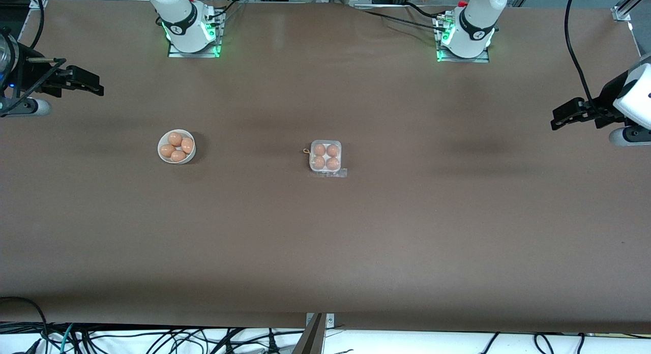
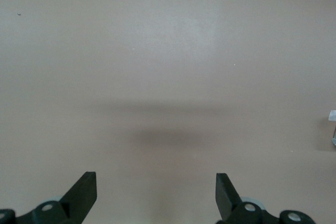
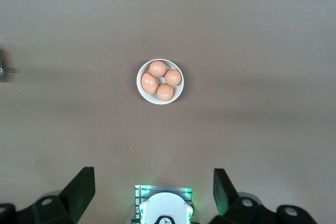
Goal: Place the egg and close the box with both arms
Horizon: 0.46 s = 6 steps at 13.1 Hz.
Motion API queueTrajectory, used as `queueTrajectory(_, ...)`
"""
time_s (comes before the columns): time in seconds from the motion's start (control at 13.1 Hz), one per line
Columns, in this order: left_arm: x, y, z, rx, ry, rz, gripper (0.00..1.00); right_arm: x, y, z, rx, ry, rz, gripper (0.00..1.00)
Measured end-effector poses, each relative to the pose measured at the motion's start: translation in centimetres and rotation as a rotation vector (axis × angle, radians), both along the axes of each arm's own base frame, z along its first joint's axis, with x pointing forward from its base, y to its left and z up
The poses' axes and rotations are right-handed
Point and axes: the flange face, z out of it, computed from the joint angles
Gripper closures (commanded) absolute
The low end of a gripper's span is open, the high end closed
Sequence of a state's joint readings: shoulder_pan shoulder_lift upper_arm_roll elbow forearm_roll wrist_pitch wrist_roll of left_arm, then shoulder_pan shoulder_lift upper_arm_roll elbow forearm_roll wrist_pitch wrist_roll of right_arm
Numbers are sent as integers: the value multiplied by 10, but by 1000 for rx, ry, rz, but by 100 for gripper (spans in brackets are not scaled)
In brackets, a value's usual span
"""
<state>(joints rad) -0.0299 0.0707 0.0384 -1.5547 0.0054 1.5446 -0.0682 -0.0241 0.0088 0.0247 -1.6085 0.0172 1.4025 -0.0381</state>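
Box [image 1: 325, 156] holds four eggs, lid shut, mid-table.

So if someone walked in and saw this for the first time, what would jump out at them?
Probably the eggs: a small box in the middle of the table holds four, lid shut over them, and a white bowl toward the right arm's end holds four more. Then the two arms, both waiting: the left gripper and the right gripper hang open over bare table at either end, holding nothing.

Even overhead light, soft shadows on the table [image 1: 356, 252], sharp focus.
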Motion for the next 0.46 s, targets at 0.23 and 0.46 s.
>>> queueTrajectory(0.23,0,-2,0,0,1,-4,0,0,0,0,0,0,0,0)
queueTrajectory(0.46,1,-2,-3,0,6,-4,0,0,0,1,0,-2,1,0)
